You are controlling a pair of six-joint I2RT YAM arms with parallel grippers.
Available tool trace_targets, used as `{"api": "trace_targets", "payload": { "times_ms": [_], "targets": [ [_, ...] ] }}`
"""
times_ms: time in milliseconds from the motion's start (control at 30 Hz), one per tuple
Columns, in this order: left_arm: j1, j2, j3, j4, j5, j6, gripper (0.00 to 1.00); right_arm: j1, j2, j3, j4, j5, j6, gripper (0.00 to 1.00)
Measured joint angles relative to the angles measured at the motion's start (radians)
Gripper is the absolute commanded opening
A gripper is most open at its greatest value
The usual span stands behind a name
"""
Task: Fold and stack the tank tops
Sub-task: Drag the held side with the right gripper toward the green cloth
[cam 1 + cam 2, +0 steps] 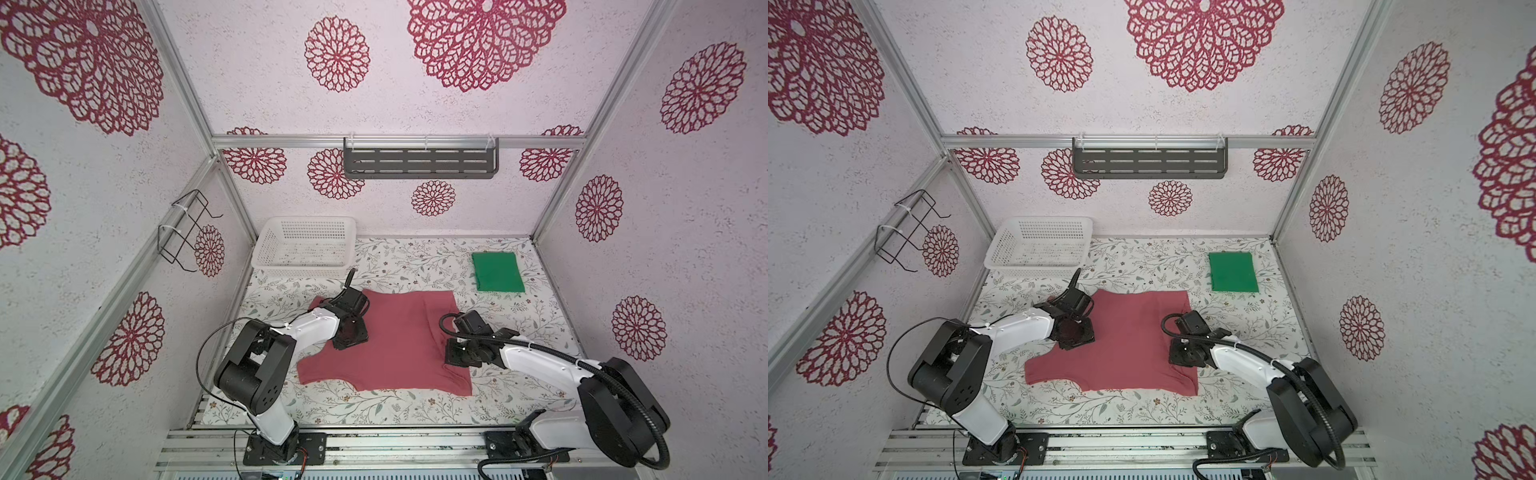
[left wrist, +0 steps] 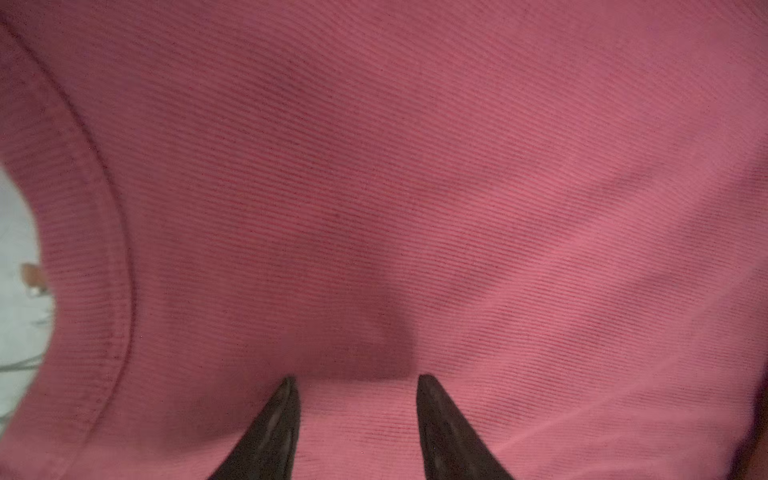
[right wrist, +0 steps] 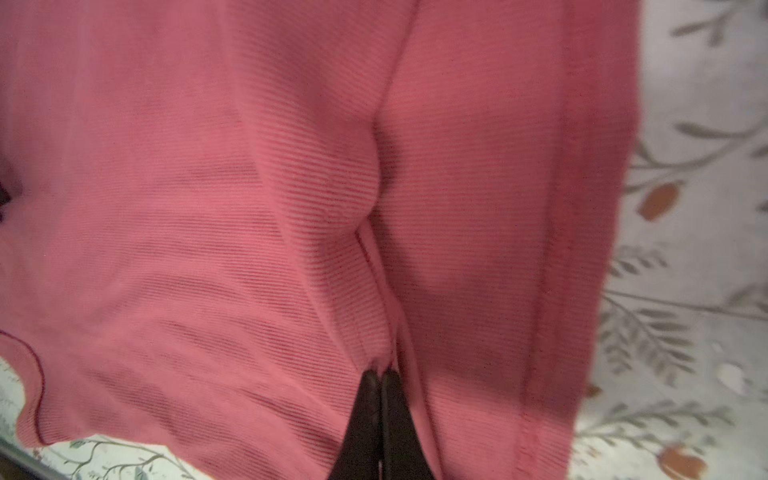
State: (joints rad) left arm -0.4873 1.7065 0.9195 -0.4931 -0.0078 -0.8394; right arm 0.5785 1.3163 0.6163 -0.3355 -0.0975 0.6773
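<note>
The rose-red tank top [image 1: 399, 345] [image 1: 1125, 345] lies spread out mid-table, its fabric bunched in a ridge near its right edge. My left gripper [image 2: 357, 380] points down onto the top's left part, near the neckline edge. Its jaws stand apart, with flat fabric [image 2: 415, 208] under them. In both top views its wrist [image 1: 350, 334] hides the fingers. My right gripper [image 3: 380, 374] is shut, pinching a raised fold of the red tank top [image 3: 249, 208] near its right edge [image 1: 455, 353]. The green tank top [image 1: 496, 272] [image 1: 1232, 272] lies folded into a rectangle at the back right.
A white perforated basket [image 1: 309, 220] stands at the back left of the floral table cover [image 1: 415, 407]. A dark slotted shelf [image 1: 419, 162] hangs on the back wall. A wire rack [image 1: 187, 232] is fixed to the left wall.
</note>
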Motion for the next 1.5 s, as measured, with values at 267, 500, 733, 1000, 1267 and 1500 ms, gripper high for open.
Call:
{"api": "trace_targets", "payload": {
  "times_ms": [267, 500, 733, 1000, 1267, 1500],
  "targets": [
    [0.012, 0.005, -0.005, 0.024, -0.002, 0.003, 0.50, -0.103, -0.047, -0.049, -0.031, 0.077, 0.002, 0.05],
    [0.017, 0.011, 0.001, 0.040, -0.010, 0.024, 0.49, -0.207, -0.057, 0.061, -0.085, 0.111, -0.093, 0.26],
    [0.018, 0.020, 0.011, 0.041, -0.016, 0.039, 0.49, -0.232, 0.120, 0.253, -0.049, 0.102, -0.171, 0.20],
    [0.018, 0.021, 0.014, 0.042, -0.019, 0.045, 0.49, -0.214, 0.362, 0.357, 0.044, 0.076, -0.179, 0.18],
    [0.018, 0.021, 0.014, 0.041, -0.019, 0.047, 0.49, -0.200, 0.419, 0.365, 0.110, 0.029, -0.169, 0.22],
    [0.018, 0.021, 0.014, 0.040, -0.020, 0.047, 0.49, -0.199, 0.448, 0.372, 0.140, 0.016, -0.159, 0.15]
  ]
}}
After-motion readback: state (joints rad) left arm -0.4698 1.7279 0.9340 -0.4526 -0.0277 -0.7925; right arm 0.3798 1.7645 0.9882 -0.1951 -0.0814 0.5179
